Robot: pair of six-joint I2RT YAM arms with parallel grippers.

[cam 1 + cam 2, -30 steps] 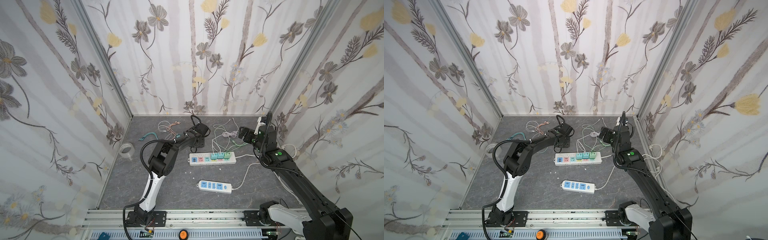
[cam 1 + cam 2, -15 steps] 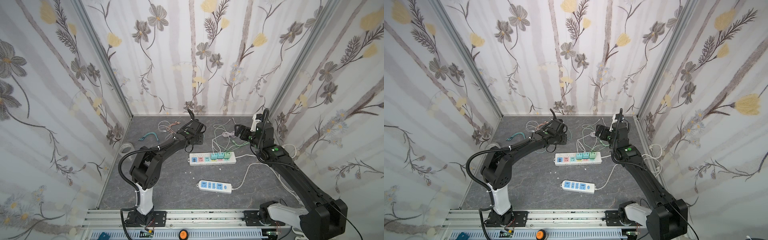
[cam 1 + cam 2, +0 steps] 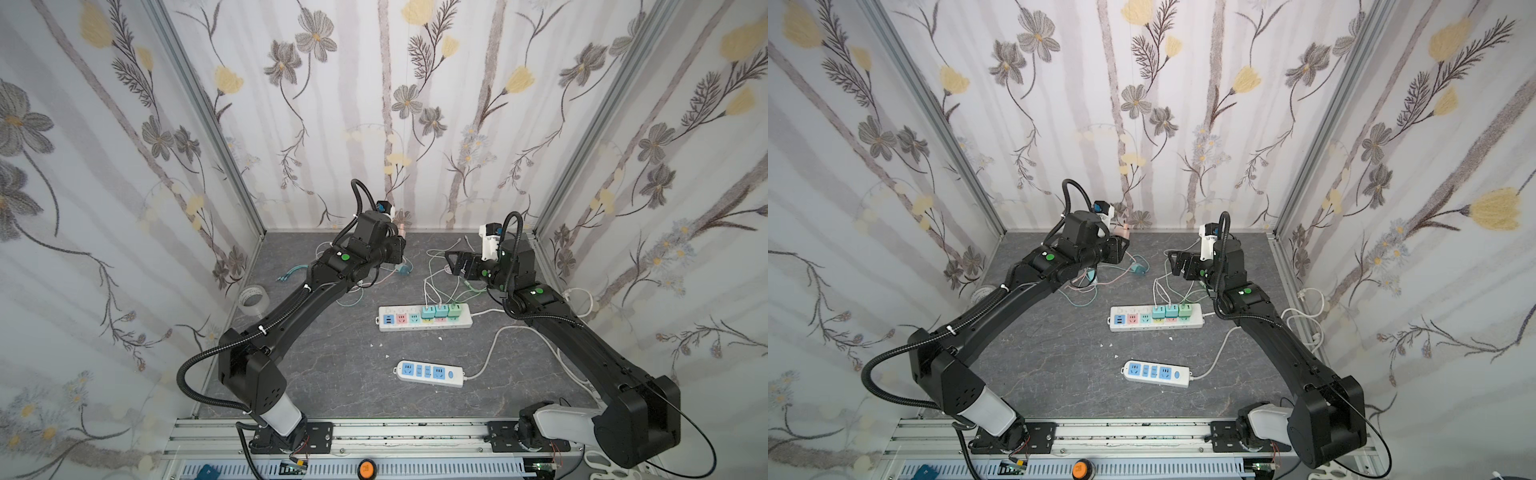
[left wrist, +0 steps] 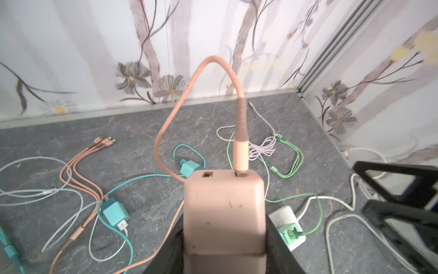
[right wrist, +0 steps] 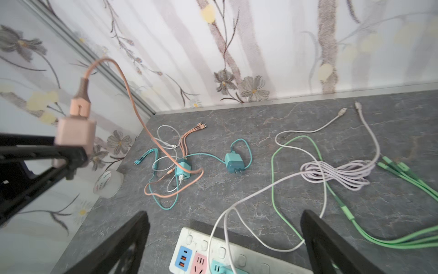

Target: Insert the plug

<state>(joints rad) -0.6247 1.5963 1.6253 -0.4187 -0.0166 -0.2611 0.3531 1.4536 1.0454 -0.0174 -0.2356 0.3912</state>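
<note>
My left gripper (image 4: 224,242) is shut on the pink plug (image 4: 224,208), a blocky adapter with a pink cable (image 4: 189,95) looping out of its top. In both top views it hangs above the floor at the back, left of centre, the plug (image 3: 402,226) just showing past the gripper (image 3: 398,244). The long white power strip (image 3: 424,318) lies mid-floor with three adapters in its right half; its pink socket (image 5: 201,263) is free. My right gripper (image 5: 225,217) stands open and empty behind the strip's right half, also visible from above as the right gripper (image 3: 1177,264).
A short white strip with blue sockets (image 3: 430,372) lies nearer the front. Two teal adapters (image 5: 233,161) (image 5: 183,169) sit among tangled cables at the back left. A lilac cable coil (image 5: 336,173), green cables (image 5: 403,170) and a tape roll (image 3: 253,297) lie around.
My left arm has stretched out and its gripper has lifted the pink plug off the floor toward the back wall. My right gripper has shifted a little left, still open.
</note>
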